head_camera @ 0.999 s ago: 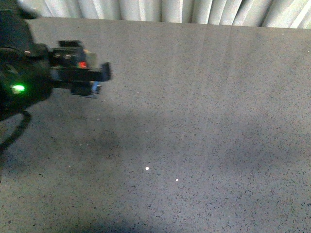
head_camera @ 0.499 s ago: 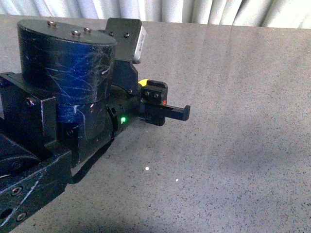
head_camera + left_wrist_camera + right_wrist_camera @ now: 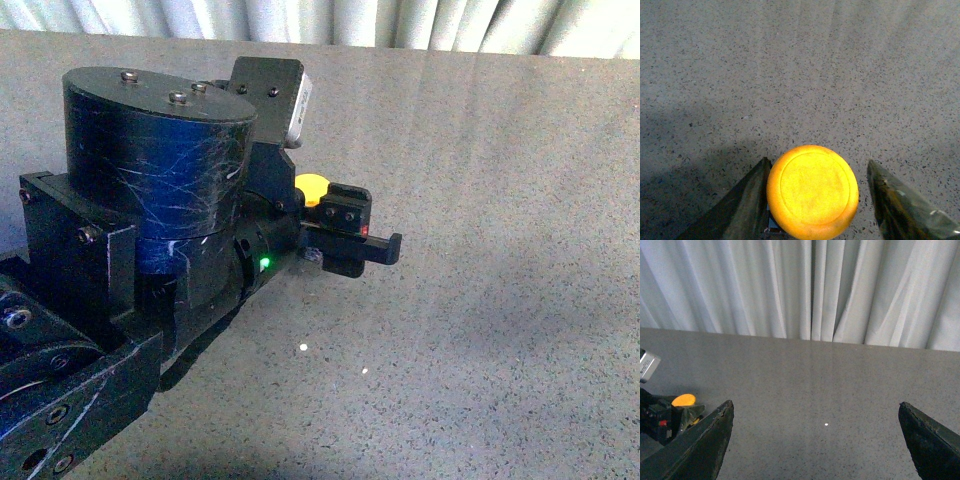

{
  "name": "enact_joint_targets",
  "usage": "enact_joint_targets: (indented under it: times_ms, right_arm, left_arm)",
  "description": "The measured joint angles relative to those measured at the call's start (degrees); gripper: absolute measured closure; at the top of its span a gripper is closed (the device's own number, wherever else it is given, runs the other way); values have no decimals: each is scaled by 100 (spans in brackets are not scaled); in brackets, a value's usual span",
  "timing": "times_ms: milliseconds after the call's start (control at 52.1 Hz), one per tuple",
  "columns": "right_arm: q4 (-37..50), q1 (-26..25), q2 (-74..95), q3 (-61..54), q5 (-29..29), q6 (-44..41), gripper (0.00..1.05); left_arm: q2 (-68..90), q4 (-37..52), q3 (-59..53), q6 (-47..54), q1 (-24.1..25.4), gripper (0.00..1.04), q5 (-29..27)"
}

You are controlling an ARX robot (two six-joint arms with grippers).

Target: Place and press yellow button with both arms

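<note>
You're working the placing step: yellow button sitting between left gripper fingers, one touching its cap; clamping unclear. Your right gripper is gaping, empty. Next: needing it upright on the table before pressing.

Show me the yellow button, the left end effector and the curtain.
yellow button (image 3: 812, 192): left wrist view, centre of its yellow cap.
left end effector (image 3: 362, 248): front view, midway between its fingertips.
curtain (image 3: 810, 290): right wrist view, a middle fold.
</note>
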Motion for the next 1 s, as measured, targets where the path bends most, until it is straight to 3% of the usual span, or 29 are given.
enact_joint_targets:
  times_ms: [250,346,691,768,806,999]
  right_arm:
    - [0,0,0,0,0,0,9]
    - [0,0,0,0,0,0,9]
    - [0,0,0,0,0,0,9]
    - [0,0,0,0,-17,-2,9]
    - [0,0,0,0,-13,-2,9]
    - [0,0,0,0,-4,-2,9]
  left_arm:
    - [-258,201,-481,-83,35,8,-13]
    - [-713,310,-911,-179,192,10,66]
    - [-2334,-326,-1563,-396,1714,9,317]
    - [-2468,684,-1906,120,1945,22,-439]
    - [-2660,960,-2131,321,2079,27,-553]
    - [-4579,459,-2896,962,2656,58,-376]
